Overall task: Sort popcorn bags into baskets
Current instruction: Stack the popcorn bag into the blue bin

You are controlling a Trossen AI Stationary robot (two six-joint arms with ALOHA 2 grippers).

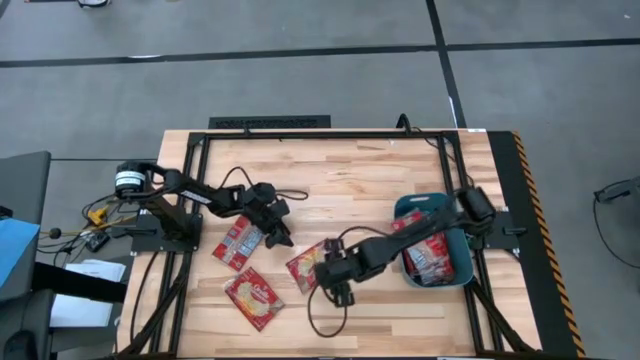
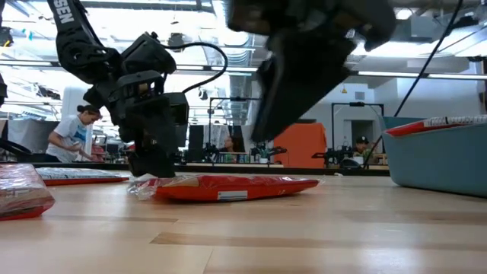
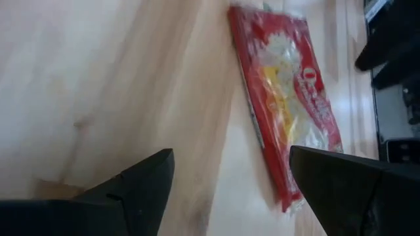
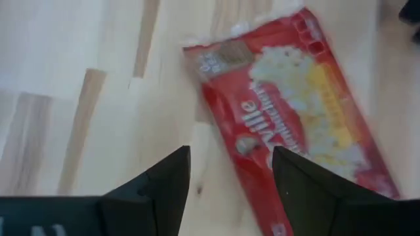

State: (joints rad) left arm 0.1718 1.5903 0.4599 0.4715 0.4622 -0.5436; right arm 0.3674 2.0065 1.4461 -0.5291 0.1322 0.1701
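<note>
Right pincer (image 1: 338,296) open beside popcorn bag (image 1: 305,266) edge, bare table (image 1: 350,190) around

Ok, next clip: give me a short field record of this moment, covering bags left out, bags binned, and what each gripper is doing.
bags on table: three popcorn bags, one by the left gripper, one nearer the front edge, one by the right gripper
bags in bin: at least two, exact count unclear
bin: teal basket at the table's right side
left gripper: open, empty, low beside a bag
right gripper: open, empty, over the table beside the middle bag
table: wooden table
</note>
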